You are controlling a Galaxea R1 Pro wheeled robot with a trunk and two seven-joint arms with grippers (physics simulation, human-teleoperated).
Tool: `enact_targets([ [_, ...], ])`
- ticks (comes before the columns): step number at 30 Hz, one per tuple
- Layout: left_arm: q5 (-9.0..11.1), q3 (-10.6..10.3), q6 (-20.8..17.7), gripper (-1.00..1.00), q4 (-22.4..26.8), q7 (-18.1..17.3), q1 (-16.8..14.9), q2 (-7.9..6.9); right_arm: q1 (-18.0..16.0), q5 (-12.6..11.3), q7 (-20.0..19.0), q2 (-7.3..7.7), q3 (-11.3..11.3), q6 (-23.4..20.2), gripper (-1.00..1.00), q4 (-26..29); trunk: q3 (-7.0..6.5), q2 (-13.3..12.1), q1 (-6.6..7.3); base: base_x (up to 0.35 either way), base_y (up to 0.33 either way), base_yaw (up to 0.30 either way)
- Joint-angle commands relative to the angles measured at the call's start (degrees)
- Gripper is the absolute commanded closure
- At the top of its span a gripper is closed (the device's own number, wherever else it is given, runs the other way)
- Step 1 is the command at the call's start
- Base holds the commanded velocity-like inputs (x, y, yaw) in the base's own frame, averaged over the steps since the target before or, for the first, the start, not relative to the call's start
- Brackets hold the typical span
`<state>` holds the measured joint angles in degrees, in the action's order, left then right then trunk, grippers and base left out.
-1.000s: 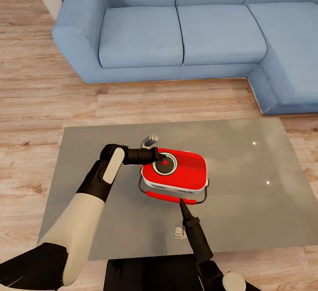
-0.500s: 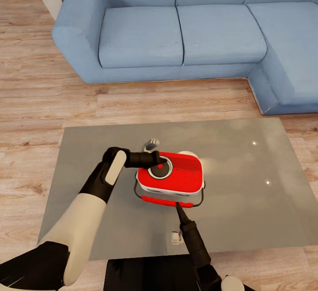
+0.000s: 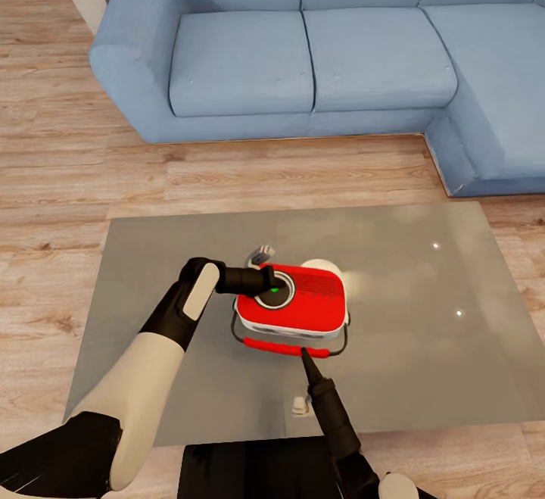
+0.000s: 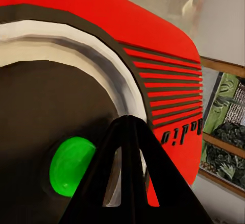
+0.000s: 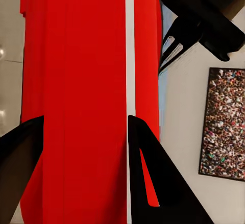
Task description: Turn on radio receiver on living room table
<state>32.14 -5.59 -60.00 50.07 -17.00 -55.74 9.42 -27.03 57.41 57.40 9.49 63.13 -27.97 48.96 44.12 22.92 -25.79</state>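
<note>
Head view: held up by the right tool above the middle of the glossy grey table, the red radio receiver, its thin wire handle with a red grip at the 6 o'clock side. On its round dark dial, a green spot. Reaching in from 9 o'clock, the left tool, tips clenched together and resting on the dial beside the green spot. Coming up from 6 o'clock, the right tool, its tips clamped on the red grip. Beyond the table at 12 o'clock, a light-blue sofa on wooden floor.

Left wrist view: pressed tight to a single point over the dark dial, the left tool's fingers, with the green spot just beside them and red grille slats further off.

Right wrist view: set apart, the right tool's fingers, one on either side of the radio's red grip, clamped on it.
</note>
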Motion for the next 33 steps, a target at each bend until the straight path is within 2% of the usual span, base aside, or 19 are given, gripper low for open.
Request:
enact_targets([
  [1, -1.7, 0.0, 0.0, 1.00, 0.0, 0.6, 0.0, -0.02, 0.0, 0.2, 3.9, 0.00, 0.0, -0.5, 1.00, 0.1, 0.00, 0.0, 0.00, 0.000, 0.000, 0.000],
  [3, -1.4, 0.0, 0.0, 1.00, 0.8, 1.2, 0.0, 0.02, 0.0, 0.2, 3.9, 0.00, 0.0, -0.5, 1.00, 0.1, 0.00, 0.0, 0.00, 0.000, 0.000, 0.000],
  [4, -0.5, 0.0, 0.0, 1.00, 1.8, 1.3, 0.0, 0.01, 0.0, 0.1, 3.8, 0.00, 0.0, -0.5, 1.00, 0.1, 0.00, 0.0, 0.00, 0.000, 0.000, 0.000],
  [8, 7.9, -0.1, 0.0, 1.00, 8.6, 1.4, 0.0, -0.37, 0.0, 0.0, 3.4, 0.06, -0.1, -0.5, 1.00, -0.1, 0.00, 0.0, 0.00, 0.000, 0.000, 0.000],
  [11, 10.9, -0.1, 0.0, 1.00, 13.1, 1.5, 0.0, -0.64, 0.0, 0.0, 3.4, 0.08, -0.1, -0.5, 1.00, -0.1, 0.00, 0.0, 0.00, 0.000, 0.000, 0.000],
  [14, 12.2, -0.1, 0.0, 1.00, 15.8, 1.5, 0.0, -0.78, 0.0, -0.1, 3.4, 0.09, -0.1, -0.5, 1.00, -0.2, 0.00, 0.0, 0.00, 0.000, 0.000, 0.000],
  [20, 13.1, -0.1, 0.0, 1.00, 18.2, 1.5, 0.0, -1.05, 0.0, -0.1, 3.3, 0.09, -0.2, -0.5, 1.00, -0.3, 0.00, 0.0, 0.00, 0.000, 0.000, 0.000],
  [22, 13.4, -0.1, 0.0, 1.00, 20.1, 1.5, 0.0, -1.84, 0.0, -0.2, 3.2, 0.09, -0.2, -0.4, 1.00, -0.3, 0.00, 0.0, 0.00, 0.000, 0.000, 0.000],
  [25, 14.1, 0.0, 0.0, 1.00, 21.8, 1.5, 0.0, -3.62, 0.0, -0.4, 2.9, 0.07, -0.3, -0.2, 1.00, -0.3, 0.00, 0.0, 0.00, 0.000, 0.000, 0.000],
  [26, 15.1, 0.0, 0.0, 1.00, 22.2, 1.5, 0.0, -4.28, 0.0, -0.4, 2.4, 0.04, -0.5, -0.1, 1.00, -0.2, 0.00, 0.0, 0.00, 0.000, 0.000, 0.000],
  [27, 17.2, 0.0, 0.0, 1.00, 22.6, 1.5, 0.0, -5.43, 0.0, -0.5, 0.8, 0.00, -1.0, 0.0, 1.00, 0.0, 0.00, 0.0, 0.00, 0.000, 0.000, 0.000],
  [29, 19.5, 0.0, 0.0, 1.00, 22.8, 1.5, 0.0, -8.06, 0.0, -1.3, -2.7, -0.04, -2.7, 0.2, 1.00, 0.7, 0.00, 0.0, 0.00, 0.000, 0.000, 0.000],
  [30, 21.1, 0.0, 0.0, 1.00, 22.9, 1.5, 0.0, -10.98, 0.0, -1.8, -6.6, -0.03, -5.9, 0.3, 1.00, 3.0, 0.00, 0.0, 0.00, 0.000, 0.000, 0.000],
  [33, 23.5, -0.1, 0.0, 1.00, 22.9, 1.5, 0.0, -14.19, 0.0, -1.9, -15.1, -0.01, -11.3, 0.4, 1.00, 9.1, 0.00, 0.0, 0.00, 0.000, 0.000, 0.000],
])
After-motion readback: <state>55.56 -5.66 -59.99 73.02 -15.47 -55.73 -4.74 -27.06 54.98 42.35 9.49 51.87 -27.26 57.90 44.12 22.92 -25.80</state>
